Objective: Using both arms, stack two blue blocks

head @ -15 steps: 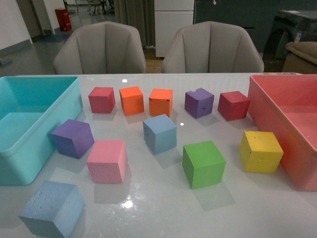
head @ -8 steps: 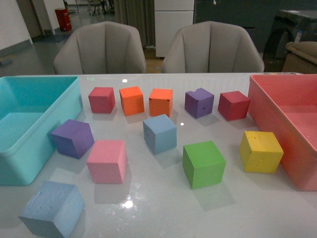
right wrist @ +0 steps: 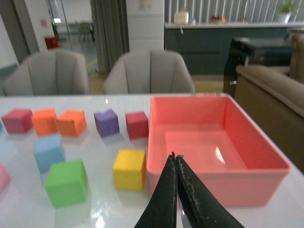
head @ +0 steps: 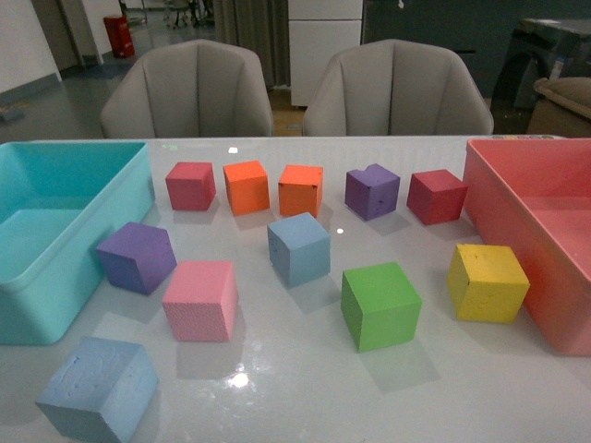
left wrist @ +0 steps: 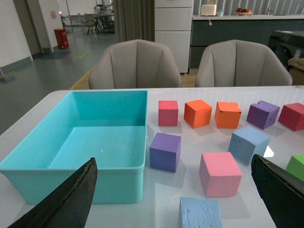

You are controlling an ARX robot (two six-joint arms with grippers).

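You have: blue block [head: 298,247] mid-frame on worktop [head: 443,388]; second blue block [head: 97,388] lower left, well apart. Your left jaws wide, empty; right jaws pressed together, empty.

Grey-beige left armchair [head: 189,90] & right armchair [head: 397,88] sit upper centre, at the far edge of a glossy white table [head: 305,388]; light glare on the tabletop near bottom centre. Behind, btwn the chairs: white drawer cabinet [head: 323,46], w/ a dark curtain [head: 245,23] to its left. Upper left: white wall [head: 18,41], shiny grey floor [head: 55,101], red bin [head: 117,35]. Upper right in the wrist views: dark blue-grey counter [right wrist: 204,45] w/ fruit bowl [left wrist: 244,10] & potted plant [right wrist: 287,7]. Brown sofa [right wrist: 273,90] at the right edge.
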